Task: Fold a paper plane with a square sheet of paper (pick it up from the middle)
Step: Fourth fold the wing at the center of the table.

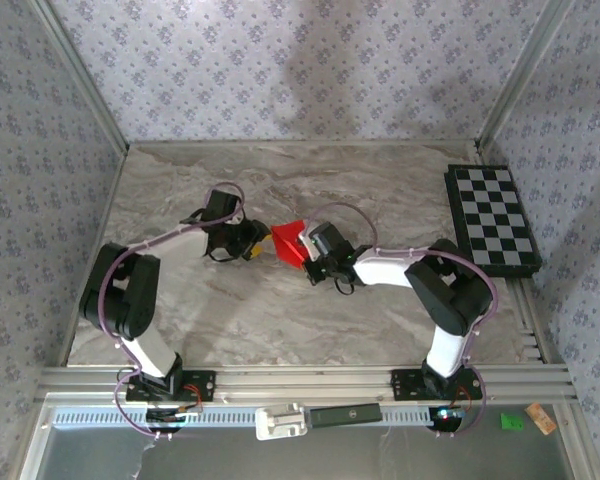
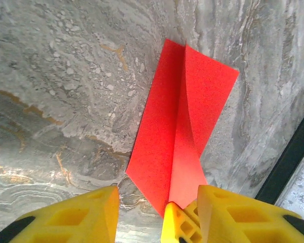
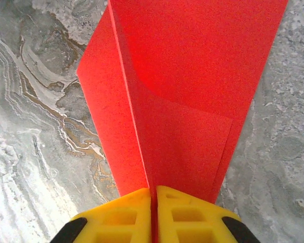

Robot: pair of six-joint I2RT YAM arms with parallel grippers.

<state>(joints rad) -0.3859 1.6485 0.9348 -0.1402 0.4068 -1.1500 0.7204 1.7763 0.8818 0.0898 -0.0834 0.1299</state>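
The red paper [image 1: 289, 243] is a creased, folded shape in the middle of the marble table, held between the two arms. In the right wrist view the paper [image 3: 182, 91] runs away from the camera in layered flaps, and my right gripper [image 3: 153, 195] is shut on its near edge, fingers pressed together. In the left wrist view the paper [image 2: 167, 126] stands as a long strip with a raised centre fold. Its pointed near end lies between the spread yellow fingers of my left gripper [image 2: 157, 202], beside the right finger [image 2: 243, 212]. The left gripper [image 1: 250, 246] is open.
A black-and-white chequered board [image 1: 492, 220] lies at the table's right edge. Patterned walls close in the table on three sides. An aluminium rail [image 1: 300, 380] runs along the near edge. A dark strip [image 2: 286, 162] crosses the left wrist view's right side.
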